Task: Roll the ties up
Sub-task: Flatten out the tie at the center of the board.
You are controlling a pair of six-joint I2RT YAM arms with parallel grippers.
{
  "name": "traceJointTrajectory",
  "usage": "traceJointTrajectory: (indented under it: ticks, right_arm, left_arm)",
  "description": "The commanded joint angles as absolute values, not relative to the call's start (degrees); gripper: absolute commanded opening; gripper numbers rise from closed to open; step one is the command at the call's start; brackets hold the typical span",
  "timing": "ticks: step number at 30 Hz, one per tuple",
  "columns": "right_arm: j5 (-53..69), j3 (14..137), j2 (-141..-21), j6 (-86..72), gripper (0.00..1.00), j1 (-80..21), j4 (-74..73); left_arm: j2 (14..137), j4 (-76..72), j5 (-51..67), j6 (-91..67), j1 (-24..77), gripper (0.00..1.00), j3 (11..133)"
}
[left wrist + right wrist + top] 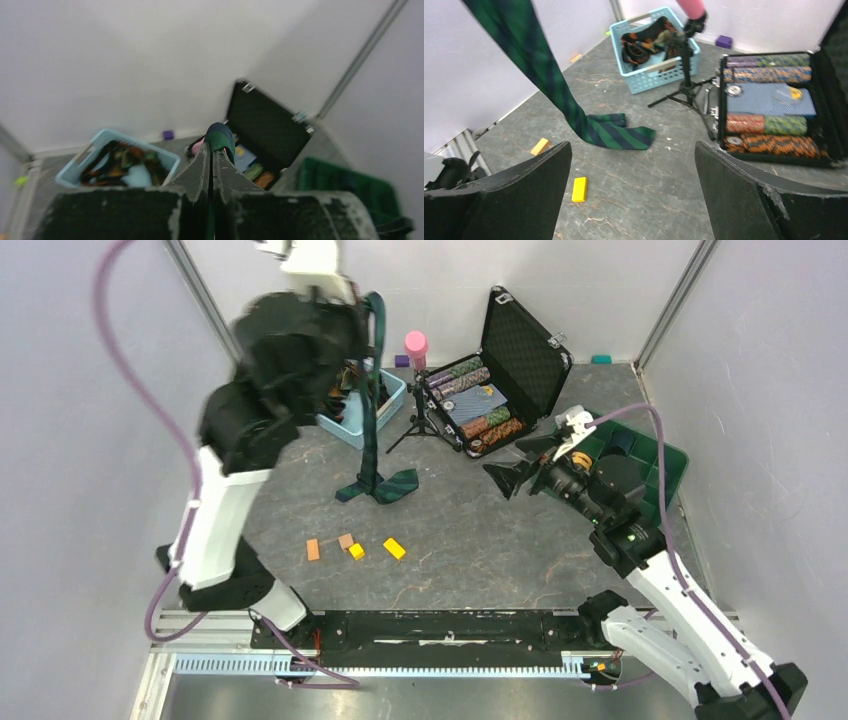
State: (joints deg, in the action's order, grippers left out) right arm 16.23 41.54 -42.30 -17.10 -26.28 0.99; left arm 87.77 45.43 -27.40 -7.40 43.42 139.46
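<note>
A dark green-and-navy striped tie (371, 400) hangs straight down from my left gripper (366, 312), which is raised high over the back of the table and shut on the tie's upper part. The tie's wide end (620, 136) lies folded on the grey tabletop. In the left wrist view the tie (220, 136) loops over the closed fingertips of the left gripper (215, 151). More ties (644, 37), orange-brown and dark, fill a light blue basket (664, 80). My right gripper (522, 462) hovers right of the hanging tie, open and holding nothing (633, 146).
An open black case (525, 350) with rows of chips stands at the back right. A small tripod with a pink top (416, 345) stands between basket (345, 430) and case. A green bin (665, 465) sits on the right. Small orange and yellow blocks (352, 545) lie near the front.
</note>
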Motion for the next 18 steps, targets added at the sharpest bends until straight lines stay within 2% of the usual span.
traceJointTrajectory:
  ticks: [1,6,14,18]
  right_arm:
    - [11.79,46.81,-45.94,-15.2,0.98,-32.85,7.28]
    - [6.42,51.85,-50.98,-13.07,0.99,-42.05,11.16]
    - [1.68,53.37,-57.04,-16.0,0.98,-44.65,25.56]
    - [3.48,53.6,-61.51,-18.74,0.99,-44.78,31.96]
  left_arm:
    - [95.06,53.63,-56.82,7.63,55.5,0.02,141.8]
    - [95.75,55.69,-63.13,8.94,59.04,0.02,140.51]
    - [93.18,63.03,-58.01,2.41,60.01,0.02,136.67]
    - [92.04,63.41,-54.91,0.61,60.0,0.02,134.14]
